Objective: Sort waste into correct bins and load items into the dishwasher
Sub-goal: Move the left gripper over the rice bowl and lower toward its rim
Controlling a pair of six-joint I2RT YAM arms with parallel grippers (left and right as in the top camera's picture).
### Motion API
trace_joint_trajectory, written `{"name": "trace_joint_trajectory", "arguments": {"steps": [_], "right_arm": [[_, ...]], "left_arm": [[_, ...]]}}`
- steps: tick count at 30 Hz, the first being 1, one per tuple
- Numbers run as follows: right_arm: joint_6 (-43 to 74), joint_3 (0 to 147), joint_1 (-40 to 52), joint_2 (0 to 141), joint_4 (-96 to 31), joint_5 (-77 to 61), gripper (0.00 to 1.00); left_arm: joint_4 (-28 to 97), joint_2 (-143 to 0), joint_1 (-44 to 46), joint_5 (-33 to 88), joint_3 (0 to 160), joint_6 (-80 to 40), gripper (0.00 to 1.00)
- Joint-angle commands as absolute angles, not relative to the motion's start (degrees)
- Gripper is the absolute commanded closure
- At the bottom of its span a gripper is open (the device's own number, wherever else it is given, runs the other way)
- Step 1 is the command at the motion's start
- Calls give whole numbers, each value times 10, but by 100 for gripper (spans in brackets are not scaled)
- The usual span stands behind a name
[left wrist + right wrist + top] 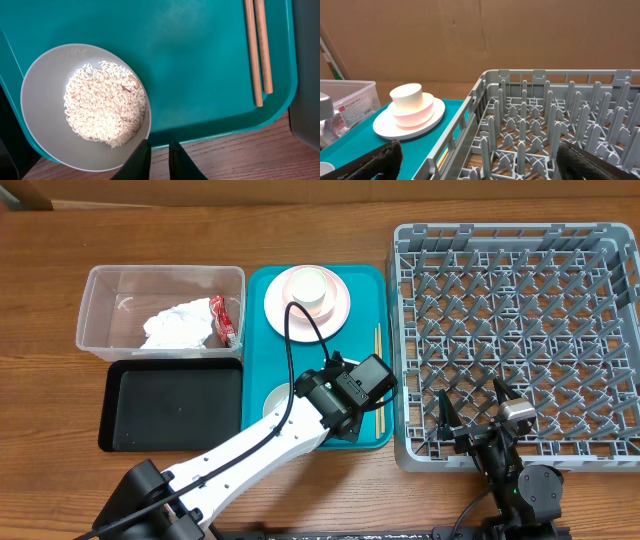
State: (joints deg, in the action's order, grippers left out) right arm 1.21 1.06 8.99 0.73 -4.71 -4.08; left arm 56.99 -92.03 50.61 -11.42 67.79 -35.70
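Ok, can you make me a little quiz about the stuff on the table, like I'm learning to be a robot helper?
1. True or false: the chopsticks lie on the teal tray.
2. Where is the crumpled napkin? A) in the clear tub B) in the black tray C) in the dish rack
3. Fill the gap: the white bowl holds ___.

Key: 1 true. 2 A. 3 rice.
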Motion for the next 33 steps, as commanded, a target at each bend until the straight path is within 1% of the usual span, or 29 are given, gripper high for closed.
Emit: {"name": "trace_joint_trajectory", "arguments": {"steps": [1,12,15,26,33], "right_arm": [[8,4,89,2,-45,-40,0],[8,4,89,2,-45,-40,0],[8,4,89,2,-45,-40,0],[8,4,89,2,-45,-40,0],[8,4,89,2,-45,-40,0]], "left_arm": [[562,-916,506,-131,669,-365,85],[550,-916,506,-142,652,-365,83],[546,-916,506,-146,650,-365,78],[545,-917,506,-161,650,-365,73],[545,-917,506,-161,650,-365,66]]}}
